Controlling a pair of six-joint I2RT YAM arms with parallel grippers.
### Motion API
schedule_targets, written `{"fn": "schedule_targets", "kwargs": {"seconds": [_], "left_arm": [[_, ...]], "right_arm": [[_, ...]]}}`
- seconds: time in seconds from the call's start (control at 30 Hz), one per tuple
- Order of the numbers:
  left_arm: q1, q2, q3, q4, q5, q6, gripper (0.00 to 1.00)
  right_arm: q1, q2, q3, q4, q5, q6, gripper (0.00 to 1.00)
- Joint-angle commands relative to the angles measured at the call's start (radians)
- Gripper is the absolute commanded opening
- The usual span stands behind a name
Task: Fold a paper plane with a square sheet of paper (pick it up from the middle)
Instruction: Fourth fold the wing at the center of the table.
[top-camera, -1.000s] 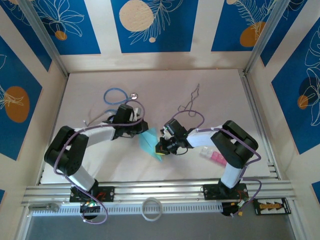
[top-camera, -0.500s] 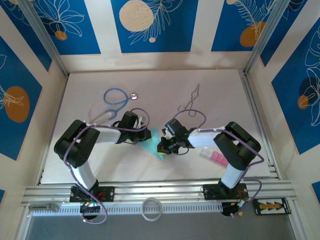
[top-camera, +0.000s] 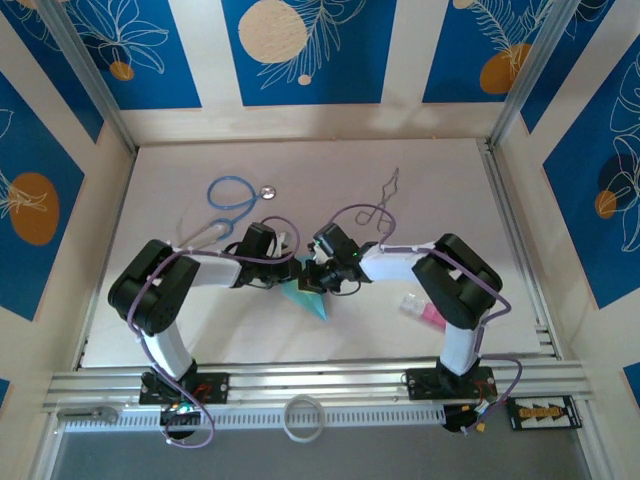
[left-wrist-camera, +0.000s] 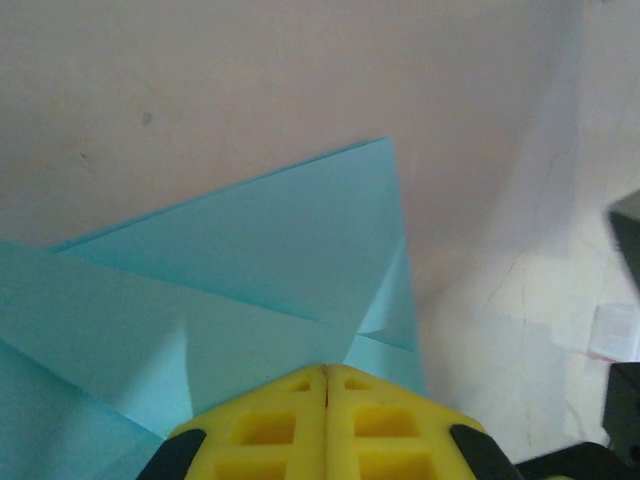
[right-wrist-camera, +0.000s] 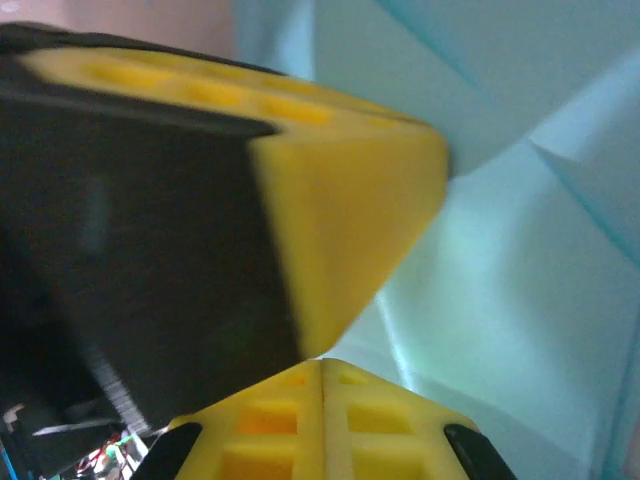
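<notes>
The left arm reaches from its base toward 2 o'clock. At 12 o'clock from its wrist, a blue-tubed stethoscope lies on the counter, well apart from the work. The left jaws are together. In the left wrist view their yellow pads meet along one seam with nothing between them, just over the turquoise paper.

The paper lies near the middle of the counter, at 6 o'clock from the two tips. It is folded into overlapping layers, with a sharp point aimed toward 5 o'clock. The left wrist view shows one flap with a corner at 1 o'clock lying over a wider layer.

The right jaws are also together, pads closed on nothing. They meet the left tips right over the paper's far end. In the right wrist view a yellow pad of the left arm stands just before them, with creased paper at 3 o'clock.

The right arm bends back to its base. Pink and clear blocks sit beside its elbow, at 3 o'clock from the paper.
</notes>
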Motion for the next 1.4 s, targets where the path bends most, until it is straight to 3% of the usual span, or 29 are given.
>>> {"fn": "schedule_targets", "kwargs": {"seconds": [0.0, 0.23, 0.83, 1.13, 1.37], "left_arm": [[0.007, 0.039, -0.03, -0.047, -0.048, 0.018, 0.0], [0.014, 0.044, -0.033, -0.057, -0.068, 0.013, 0.0], [0.027, 0.046, -0.026, -0.07, -0.071, 0.006, 0.0], [0.027, 0.035, -0.029, -0.059, -0.061, -0.003, 0.0], [0.028, 0.035, -0.033, -0.046, -0.052, -0.008, 0.0]], "right_arm": [[-0.003, 0.051, -0.019, -0.014, 0.028, -0.005, 0.0], [0.017, -0.011, -0.172, 0.095, -0.049, 0.024, 0.01], [0.057, -0.283, -0.474, 0.09, -0.05, 0.031, 0.02], [0.019, -0.484, -0.427, 0.011, 0.008, 0.016, 0.05], [-0.022, -0.337, -0.289, 0.074, -0.032, 0.026, 0.05]]}}
